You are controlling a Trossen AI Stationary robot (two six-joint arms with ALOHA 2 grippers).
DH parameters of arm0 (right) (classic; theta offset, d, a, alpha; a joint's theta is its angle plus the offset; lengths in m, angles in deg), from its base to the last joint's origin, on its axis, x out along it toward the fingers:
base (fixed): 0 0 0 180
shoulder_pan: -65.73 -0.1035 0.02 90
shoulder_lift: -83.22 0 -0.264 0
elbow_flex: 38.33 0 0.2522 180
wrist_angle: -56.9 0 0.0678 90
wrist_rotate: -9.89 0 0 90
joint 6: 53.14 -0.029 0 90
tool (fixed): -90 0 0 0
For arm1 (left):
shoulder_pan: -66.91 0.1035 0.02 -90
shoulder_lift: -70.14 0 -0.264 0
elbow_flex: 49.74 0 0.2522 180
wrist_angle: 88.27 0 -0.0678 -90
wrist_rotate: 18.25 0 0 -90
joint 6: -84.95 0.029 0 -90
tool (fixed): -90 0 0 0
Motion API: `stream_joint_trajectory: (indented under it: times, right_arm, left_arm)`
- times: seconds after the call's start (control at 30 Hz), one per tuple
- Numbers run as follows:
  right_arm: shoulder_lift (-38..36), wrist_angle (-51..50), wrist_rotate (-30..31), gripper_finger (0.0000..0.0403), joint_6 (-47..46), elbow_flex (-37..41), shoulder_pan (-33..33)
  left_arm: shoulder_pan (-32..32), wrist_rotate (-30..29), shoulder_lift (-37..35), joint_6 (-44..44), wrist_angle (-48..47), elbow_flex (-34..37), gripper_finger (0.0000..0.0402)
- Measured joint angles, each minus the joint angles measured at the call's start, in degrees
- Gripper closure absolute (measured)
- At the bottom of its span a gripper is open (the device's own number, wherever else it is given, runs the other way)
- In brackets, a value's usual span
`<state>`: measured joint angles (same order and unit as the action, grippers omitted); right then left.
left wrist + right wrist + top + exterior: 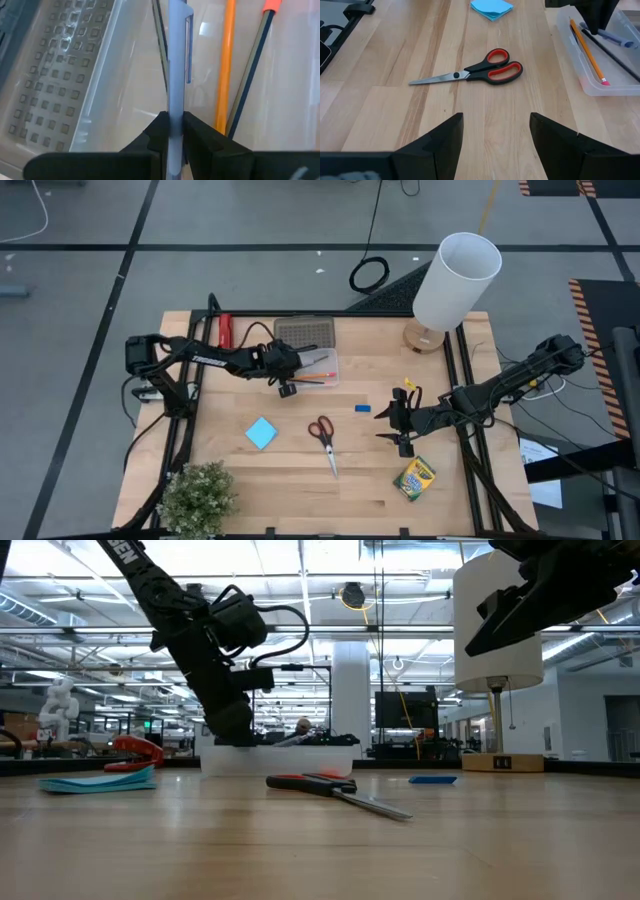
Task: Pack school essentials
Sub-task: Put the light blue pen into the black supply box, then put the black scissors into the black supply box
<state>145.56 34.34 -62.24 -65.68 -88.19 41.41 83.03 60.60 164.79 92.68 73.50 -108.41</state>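
Note:
A clear plastic box (312,367) stands on the table's far middle, with an orange pencil (225,65) and a dark pencil (252,75) lying in it. My left gripper (288,376) reaches down into the box, shut on a silvery pen (177,55). The red-handled scissors (322,436), the blue note pad (261,432), a tiny blue eraser (362,408) and the crayon box (414,478) lie flat on the table. My right gripper (495,135) hovers open above the table right of the scissors (480,72), with nothing between its fingers. My left gripper pinches the pen's barrel (174,107) between its two fingers, a little back from the clip. The fingers come from above, pointing down into the box, and lie across the pen. The pen's clip end reaches out over the box's floor beside the pencils; whether it rests there I cannot tell.
A white lamp (455,280) stands at the far right corner and a small plant (197,498) at the near left corner. A red stapler-like object (225,330) lies at the far left. The box's gridded lid (303,332) lies behind it. Bare wood lies between scissors and crayon box.

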Motion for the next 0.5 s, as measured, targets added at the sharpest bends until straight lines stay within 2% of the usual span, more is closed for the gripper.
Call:
stream_joint_trajectory:
  times: [0.3, 0.5]
  right_arm:
    - [0.0, 0.0, 0.0, 0.0181, 0.0, 0.0, 0.02]
    - [-0.01, 0.0, 0.0, 0.0181, 0.01, 0.0, 0.01]
  left_arm:
    - [0.0, 0.23, 0.0, -1.47, 0.02, 0.0, 0.0279]
    - [-0.27, 0.21, 0.0, -1.53, -0.23, -0.24, 0.0266]
